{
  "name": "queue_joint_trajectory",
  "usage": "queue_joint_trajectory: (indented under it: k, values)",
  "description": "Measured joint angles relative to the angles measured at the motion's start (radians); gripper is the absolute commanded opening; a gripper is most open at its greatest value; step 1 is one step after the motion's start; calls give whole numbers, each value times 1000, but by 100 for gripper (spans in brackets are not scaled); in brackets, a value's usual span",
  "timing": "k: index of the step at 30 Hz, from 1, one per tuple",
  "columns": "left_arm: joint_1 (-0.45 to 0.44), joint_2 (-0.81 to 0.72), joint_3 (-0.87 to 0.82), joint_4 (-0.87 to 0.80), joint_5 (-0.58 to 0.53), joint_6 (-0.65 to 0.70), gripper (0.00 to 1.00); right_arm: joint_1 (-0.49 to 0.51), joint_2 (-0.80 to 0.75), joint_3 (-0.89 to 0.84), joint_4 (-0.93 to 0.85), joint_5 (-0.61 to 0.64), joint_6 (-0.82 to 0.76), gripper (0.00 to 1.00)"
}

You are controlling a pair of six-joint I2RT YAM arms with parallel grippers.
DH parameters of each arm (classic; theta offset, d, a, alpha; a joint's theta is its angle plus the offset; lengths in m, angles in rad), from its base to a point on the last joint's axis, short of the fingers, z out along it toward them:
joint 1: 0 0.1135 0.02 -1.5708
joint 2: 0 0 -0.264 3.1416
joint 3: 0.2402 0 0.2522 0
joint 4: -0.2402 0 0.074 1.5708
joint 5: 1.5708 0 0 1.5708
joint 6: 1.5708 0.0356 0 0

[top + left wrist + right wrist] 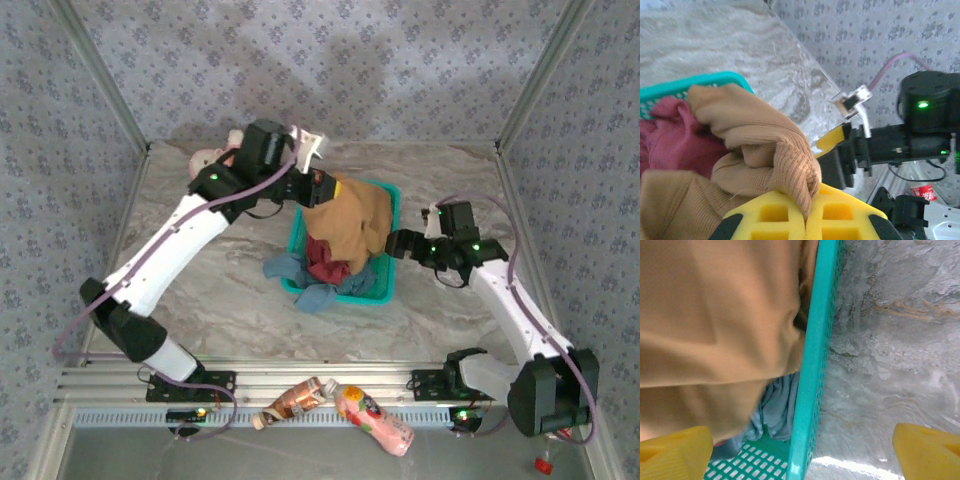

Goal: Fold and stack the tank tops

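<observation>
Jaws, left gripper (805,212): pressed together on a ribbed fold of the tan-brown tank top (755,135), which is pinched between the yellow pads above the far-left corner of the teal basket (385,290). Jaws, right gripper (801,450): spread wide and holding nothing, straddling the basket's right wall, with one finger over cloth and the other over bare table (230,300). Tan-brown top: raised at one end, draped across the far half of the basket and over the other two garments, with its hanging edge just beside the right gripper. Dark red tank top (325,258): crumpled inside the basket, partly under the tan one. Dusty blue tank top (320,293): at the basket's near end, spilling over the rim onto the table. Step in hand, by judgement: drawing the tan top out of the basket so it can be laid flat for folding. Handling notes: lift until the trailing edge clears the rim, since soft cloth may snag on the lattice or drag the red top along. The basket looks light and may slide or tip. Closing the right jaws where they stand would likely bite plastic, so shift them inward onto a free edge of the cloth. Then spread the top between both grippers over the open table left of the basket.
</observation>
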Motion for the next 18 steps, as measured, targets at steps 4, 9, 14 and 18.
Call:
queue_joint_trajectory:
  k: [4,9,14,18]
  values:
    - [42,-60,56,-60,-65,26,0,42,97,3,55,47,31,79]
    - [132,-110,129,-107,-136,48,0,80,189,19,101,103,56,65]
    - [195,-152,215,-130,-165,61,0,105,259,34,132,156,67,51]
    - [212,-160,298,-154,-221,99,0,110,276,42,138,201,66,42]
